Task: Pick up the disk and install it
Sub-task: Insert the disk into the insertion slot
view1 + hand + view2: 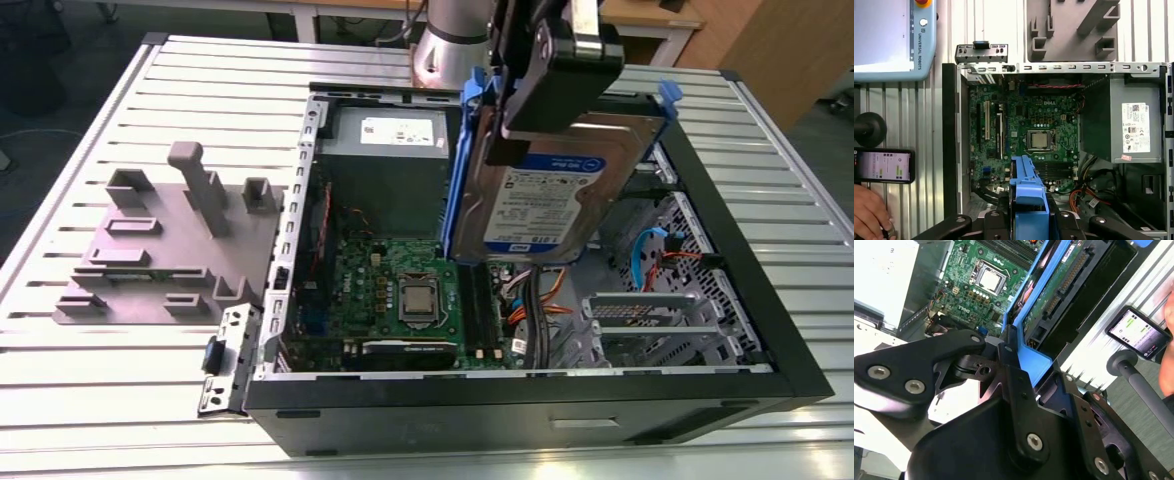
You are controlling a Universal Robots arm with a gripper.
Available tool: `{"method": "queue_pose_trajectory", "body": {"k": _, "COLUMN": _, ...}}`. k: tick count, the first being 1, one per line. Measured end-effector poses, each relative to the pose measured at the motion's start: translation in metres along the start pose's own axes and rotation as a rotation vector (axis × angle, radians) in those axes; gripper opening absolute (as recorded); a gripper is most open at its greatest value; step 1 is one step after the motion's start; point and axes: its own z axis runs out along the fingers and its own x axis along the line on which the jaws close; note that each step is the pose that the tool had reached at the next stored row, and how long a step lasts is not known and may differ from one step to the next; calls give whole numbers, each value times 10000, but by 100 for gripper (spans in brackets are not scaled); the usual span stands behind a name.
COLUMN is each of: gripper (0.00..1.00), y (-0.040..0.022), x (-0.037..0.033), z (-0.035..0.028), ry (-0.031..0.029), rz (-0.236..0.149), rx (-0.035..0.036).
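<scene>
Carrying step of the install, judged from the pose. Grips the disk (554, 195) with the tool (541, 115), clenched across the upper end of the blue side frame (1030, 362). Holds it on edge, label toward the exterior view, above the open computer case (534, 405) and clear of the surface (134, 385). Places its lower edge over the motherboard (400, 285), to the exterior view's right of the grey power supply (387, 150). Not yet seated, with no contact apparent with the metal drive cage (654, 320). Judged to call for tipping from upright toward the bay's plane, squaring the frame to the rails, and a slow, straight feed clear of the cables (527, 300). Also shows, in the first wrist view, a person's hand (869, 212) near a phone (884, 166) beside the case.
</scene>
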Motion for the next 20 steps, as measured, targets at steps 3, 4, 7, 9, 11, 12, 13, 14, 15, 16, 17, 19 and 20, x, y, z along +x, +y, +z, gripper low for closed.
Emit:
{"method": "queue_pose_trajectory", "body": {"k": 3, "gripper": 37, "y": -48, "x": 9, "z": 4, "ry": -2, "rz": 1, "rx": 1}}
{"method": "queue_pose_trajectory", "body": {"k": 4, "gripper": 37, "y": -83, "x": 10, "z": 6, "ry": -1, "rz": 0, "rx": 1}}
{"method": "queue_pose_trajectory", "body": {"k": 7, "gripper": 37, "y": -209, "x": 6, "z": 14, "ry": 0, "rz": 0, "rx": -1}}
{"method": "queue_pose_trajectory", "body": {"k": 9, "gripper": 37, "y": -286, "x": 5, "z": 25, "ry": -3, "rz": -1, "rx": -4}}
{"method": "queue_pose_trajectory", "body": {"k": 11, "gripper": 37, "y": -312, "x": 10, "z": 48, "ry": 1, "rz": -10, "rx": -6}}
{"method": "queue_pose_trajectory", "body": {"k": 12, "gripper": 37, "y": -312, "x": 22, "z": 59, "ry": 4, "rz": -15, "rx": -6}}
{"method": "queue_pose_trajectory", "body": {"k": 13, "gripper": 37, "y": -313, "x": 40, "z": 69, "ry": 5, "rz": -19, "rx": -6}}
{"method": "queue_pose_trajectory", "body": {"k": 14, "gripper": 37, "y": -314, "x": 57, "z": 80, "ry": 1, "rz": -22, "rx": -6}}
{"method": "queue_pose_trajectory", "body": {"k": 15, "gripper": 37, "y": -315, "x": 73, "z": 88, "ry": 0, "rz": -26, "rx": -6}}
{"method": "queue_pose_trajectory", "body": {"k": 16, "gripper": 37, "y": -318, "x": 87, "z": 96, "ry": 1, "rz": -30, "rx": -6}}
{"method": "queue_pose_trajectory", "body": {"k": 17, "gripper": 37, "y": -333, "x": 94, "z": 105, "ry": -2, "rz": -35, "rx": -4}}
{"method": "queue_pose_trajectory", "body": {"k": 19, "gripper": 37, "y": -379, "x": 96, "z": 113, "ry": 2, "rz": -44, "rx": -5}}
{"method": "queue_pose_trajectory", "body": {"k": 20, "gripper": 37, "y": -412, "x": 95, "z": 118, "ry": 1, "rz": -48, "rx": -5}}
